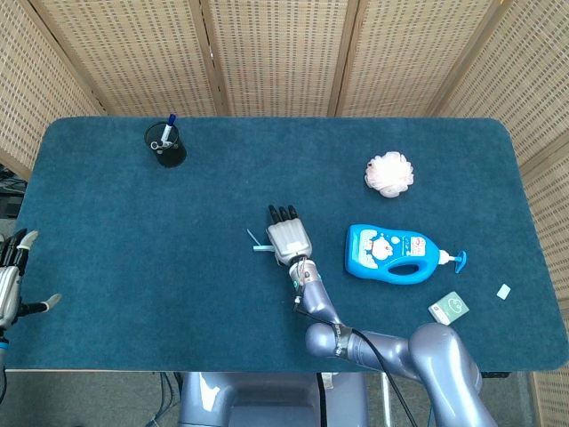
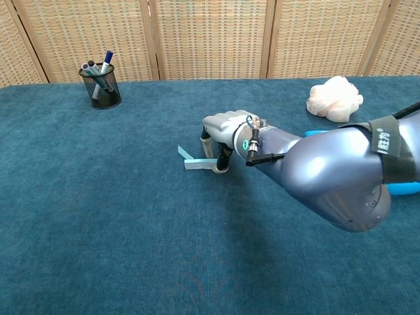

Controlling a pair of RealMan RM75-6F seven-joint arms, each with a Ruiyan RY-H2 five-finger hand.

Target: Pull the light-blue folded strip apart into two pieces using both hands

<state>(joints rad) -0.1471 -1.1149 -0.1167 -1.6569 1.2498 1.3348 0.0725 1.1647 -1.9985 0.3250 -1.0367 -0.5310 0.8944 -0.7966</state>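
Observation:
The light-blue folded strip (image 2: 197, 163) stands on edge on the blue tabletop near the middle, its left end folded back in a V; the head view shows only a sliver of the strip (image 1: 256, 242). My right hand (image 2: 226, 126) hangs palm down over its right end. The thumb tip touches that end, and a finger (image 2: 205, 139) stands apart behind the strip. From above, the right hand (image 1: 290, 238) covers only the right end of the strip. My left hand (image 1: 11, 283) is far off at the table's front left corner, fingers spread, holding nothing.
A mesh pen cup (image 1: 165, 145) stands at the back left. To the right of my right hand lie a blue pump bottle (image 1: 396, 253), a pink bath sponge (image 1: 389, 173), a small green-white packet (image 1: 449, 306) and a white scrap (image 1: 504, 291).

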